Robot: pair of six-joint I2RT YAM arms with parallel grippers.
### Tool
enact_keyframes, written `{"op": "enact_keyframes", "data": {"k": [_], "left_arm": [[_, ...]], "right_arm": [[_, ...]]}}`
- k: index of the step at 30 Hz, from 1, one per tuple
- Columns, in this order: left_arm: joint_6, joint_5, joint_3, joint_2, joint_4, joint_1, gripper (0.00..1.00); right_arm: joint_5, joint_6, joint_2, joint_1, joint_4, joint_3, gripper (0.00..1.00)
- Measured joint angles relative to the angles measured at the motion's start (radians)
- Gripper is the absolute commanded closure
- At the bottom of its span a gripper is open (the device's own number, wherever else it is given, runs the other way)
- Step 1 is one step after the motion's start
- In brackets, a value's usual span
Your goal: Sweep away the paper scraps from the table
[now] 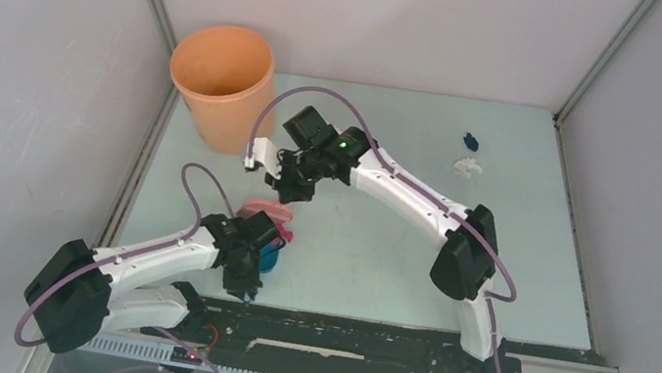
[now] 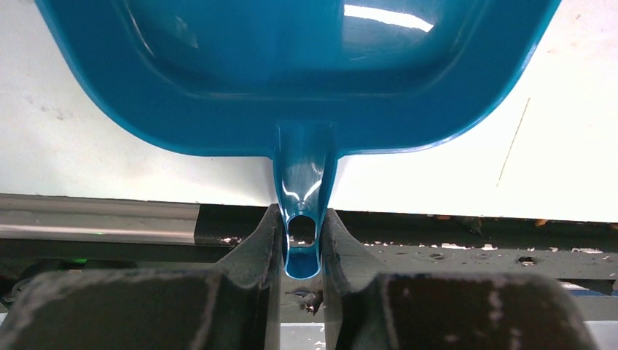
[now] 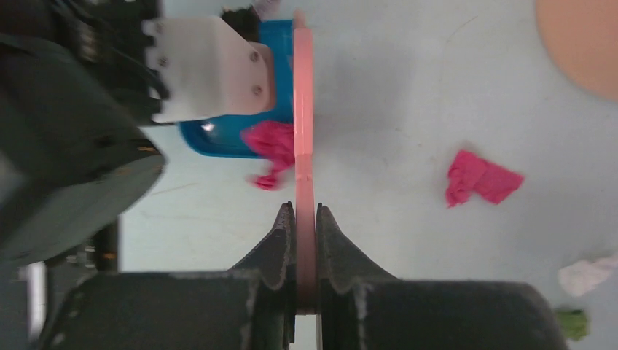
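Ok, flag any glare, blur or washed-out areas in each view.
Left wrist: a white glare streak on the glossy blue plastic dustpan, and the pale matte table is washed out. Right wrist: the black arm housing at left is blurred. Top external: even, soft light, no glare.

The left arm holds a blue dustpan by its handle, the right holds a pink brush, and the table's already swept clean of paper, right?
Not swept clean: the right wrist view shows a magenta scrap, a white scrap and a green scrap lying loose on the table. The left gripper does hold the blue dustpan, the right gripper the pink brush.
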Motion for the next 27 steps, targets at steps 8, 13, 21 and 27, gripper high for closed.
{"op": "enact_keyframes", "data": {"k": [8, 13, 21, 27], "left_arm": [[0.018, -0.005, 0.03, 0.006, 0.003, -0.035, 1.0], [0.053, -0.006, 0.117, 0.05, 0.006, -0.053, 1.0], [0.118, 0.017, 0.196, 0.134, -0.014, -0.053, 1.0], [0.146, 0.042, 0.203, 0.216, -0.01, -0.052, 1.0]], "right_arm": [[-0.087, 0.26, -0.057, -0.078, -0.046, 0.039, 1.0], [-0.082, 0.341, -0.051, -0.194, -0.039, 0.138, 1.0], [0.184, 0.14, -0.002, -0.283, 0.111, 0.169, 1.0], [0.286, -0.034, 0.122, -0.255, 0.224, 0.169, 1.0]]}}
